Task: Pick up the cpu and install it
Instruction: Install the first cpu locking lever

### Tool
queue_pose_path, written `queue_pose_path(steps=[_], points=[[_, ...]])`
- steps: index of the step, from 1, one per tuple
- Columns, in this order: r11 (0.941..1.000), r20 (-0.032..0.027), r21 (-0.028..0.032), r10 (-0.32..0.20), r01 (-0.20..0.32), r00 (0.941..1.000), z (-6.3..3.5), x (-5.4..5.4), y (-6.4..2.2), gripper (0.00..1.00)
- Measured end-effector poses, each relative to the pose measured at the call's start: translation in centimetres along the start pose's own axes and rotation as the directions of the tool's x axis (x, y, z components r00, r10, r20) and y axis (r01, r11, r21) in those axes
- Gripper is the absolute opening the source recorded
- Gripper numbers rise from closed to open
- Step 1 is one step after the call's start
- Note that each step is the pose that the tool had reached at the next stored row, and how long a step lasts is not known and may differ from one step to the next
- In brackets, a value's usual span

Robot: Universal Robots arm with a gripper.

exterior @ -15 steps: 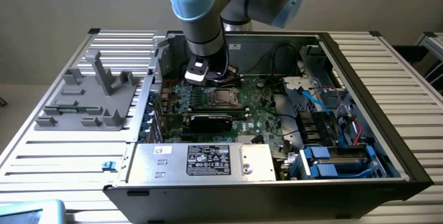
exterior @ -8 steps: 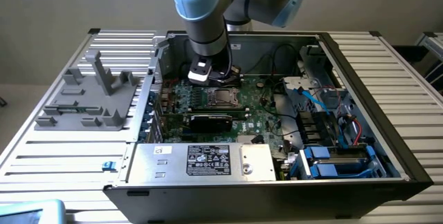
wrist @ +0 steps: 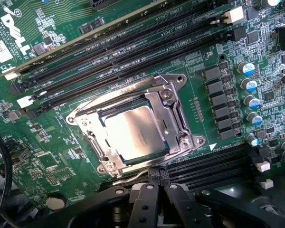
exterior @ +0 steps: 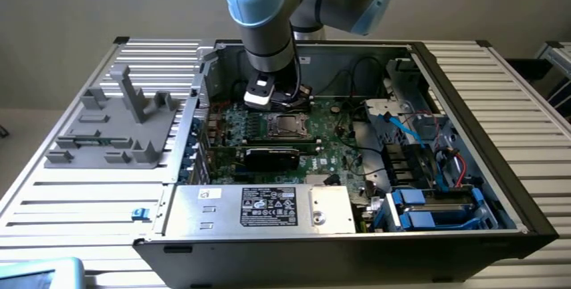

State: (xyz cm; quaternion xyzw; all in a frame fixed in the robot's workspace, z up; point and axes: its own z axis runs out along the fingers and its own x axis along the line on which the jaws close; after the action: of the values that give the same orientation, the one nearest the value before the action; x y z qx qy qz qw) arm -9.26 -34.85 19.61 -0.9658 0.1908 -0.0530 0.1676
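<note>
Squarely inside the metal socket frame (wrist: 175,100), near the middle of the green motherboard (wrist: 47,159), lies the cpu (wrist: 135,133), flat with its dull silver top showing through the frame's opening; whether the frame is latched down over it cannot be told. The pincer (wrist: 156,184) sits just beside one edge of that frame, over a bank of black memory slots (wrist: 213,166). Its two dark fingers (wrist: 143,202) are drawn fully together and hold nothing, and it stands apart from the chip. A second bank of memory slots (wrist: 133,42) runs along the far side of the socket. From the exterior view, the blue-grey arm (exterior: 263,15) reaches down into the open computer case (exterior: 526,219), which rests on a slatted worktop (exterior: 80,199), and the cpu (exterior: 285,125) appears beneath the wrist. A silver box with a black-and-white label (exterior: 259,205) fills the case's near edge, with blue drive caddies (exterior: 419,210) at its near corner toward the exterior view's right. A grey fixture (exterior: 116,132) stands on the worktop by the case, toward the exterior view's left
</note>
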Motion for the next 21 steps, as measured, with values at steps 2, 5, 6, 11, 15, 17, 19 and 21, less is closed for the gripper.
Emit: queue_pose_path(steps=[2, 5, 6, 11, 15, 17, 19, 21], points=[[1.0, -0.0013, -0.0003, 0.0, 0.0, 1.0, 0.01, 0.0, 0.0, 0.11], [1.0, -0.0015, -0.0005, -0.001, 0.001, 1.0, -0.08, -0.5, 0.19, 0.11], [1.0, -0.0014, -0.0006, -0.001, 0.001, 1.0, -0.16, -0.9, 0.33, 0.11], [1.0, -0.0014, -0.0006, -0.001, 0.001, 1.0, -0.33, -2.0, 0.68, 0.11], [1.0, -0.0014, -0.0005, 0.0, 0.0, 1.0, -0.33, -2.3, 0.65, 0.11], [1.0, -0.0013, -0.0004, -0.001, 0.001, 1.0, -0.32, -2.4, 0.63, 0.11], [1.0, -0.0016, -0.0003, -0.001, 0.001, 1.0, -0.31, -2.4, 0.58, 0.11], [1.0, -0.0022, 0.0001, -0.001, 0.001, 1.0, -0.28, -2.4, 0.53, 0.11]])
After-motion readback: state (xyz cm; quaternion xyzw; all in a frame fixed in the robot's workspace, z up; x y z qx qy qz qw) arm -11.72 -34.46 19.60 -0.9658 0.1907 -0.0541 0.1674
